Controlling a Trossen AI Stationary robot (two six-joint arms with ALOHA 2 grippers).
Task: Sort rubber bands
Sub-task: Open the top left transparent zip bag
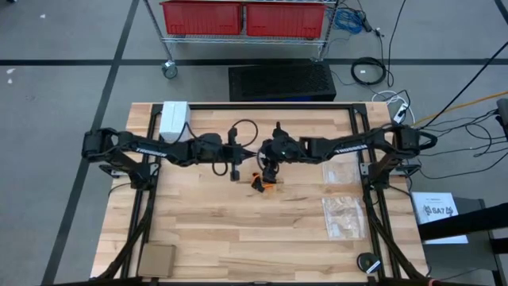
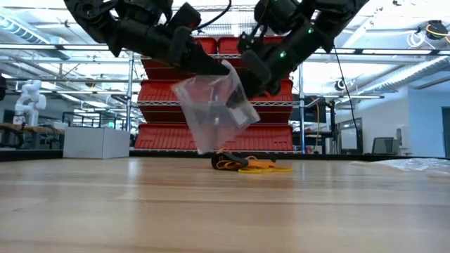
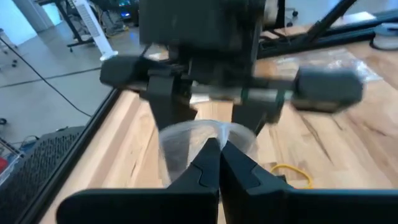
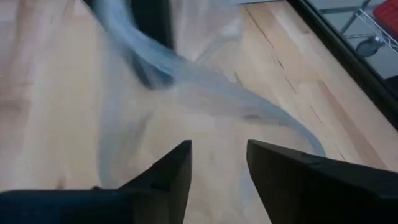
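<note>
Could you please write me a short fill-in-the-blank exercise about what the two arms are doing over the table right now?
1. The left gripper is shut on a clear plastic ____, holding it above the table.
2. The right gripper has its fingers ____, right by the bag.
3. The pile of rubber bands lies on the table ____ the hanging bag.
4. Two more clear zip bags lie flat under the ____ arm.

Missing words: bag; open; below; right

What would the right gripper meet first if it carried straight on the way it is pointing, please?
Most likely the clear bag right ahead of the open right gripper, which the shut left gripper holds; depth is unclear.
</note>
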